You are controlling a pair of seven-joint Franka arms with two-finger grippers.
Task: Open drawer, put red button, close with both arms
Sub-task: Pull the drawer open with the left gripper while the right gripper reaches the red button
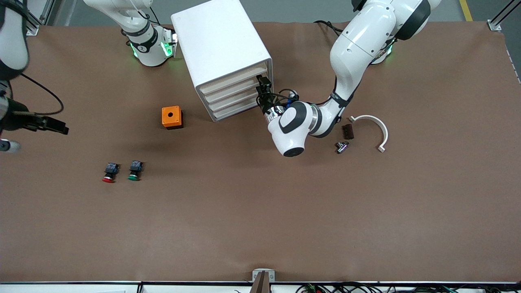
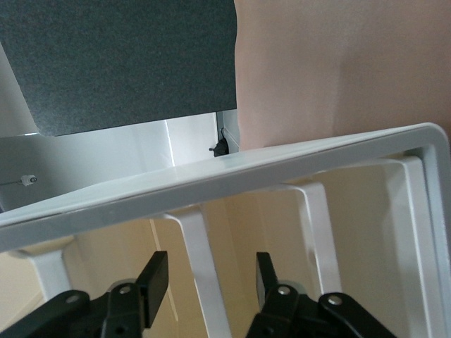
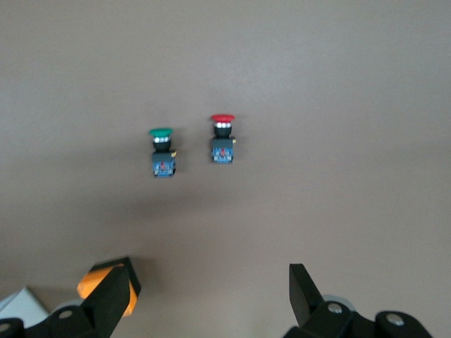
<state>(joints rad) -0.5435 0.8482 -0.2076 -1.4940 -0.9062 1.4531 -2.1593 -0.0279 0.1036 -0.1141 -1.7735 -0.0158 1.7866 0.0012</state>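
Observation:
The white cabinet [image 1: 220, 44] stands at the robots' side of the table with all its drawers pushed in; the top drawer [image 1: 232, 83] shows a pale beige front. My left gripper [image 1: 263, 83] is at that front, at the end toward the left arm. In the left wrist view its fingers [image 2: 156, 274] straddle a white rib [image 2: 201, 246] of the cabinet front, with a gap on each side. The red button [image 1: 109, 172] [image 3: 222, 137] lies on the table nearer the camera. My right gripper [image 1: 61, 129] [image 3: 211, 289] hangs open and empty over the right arm's end of the table.
A green button [image 1: 134, 170] lies beside the red one. An orange box with a hole [image 1: 171, 117] sits between the buttons and the cabinet. A white curved piece [image 1: 376, 124], a brown block [image 1: 347, 131] and a small metal part [image 1: 342, 147] lie toward the left arm's end.

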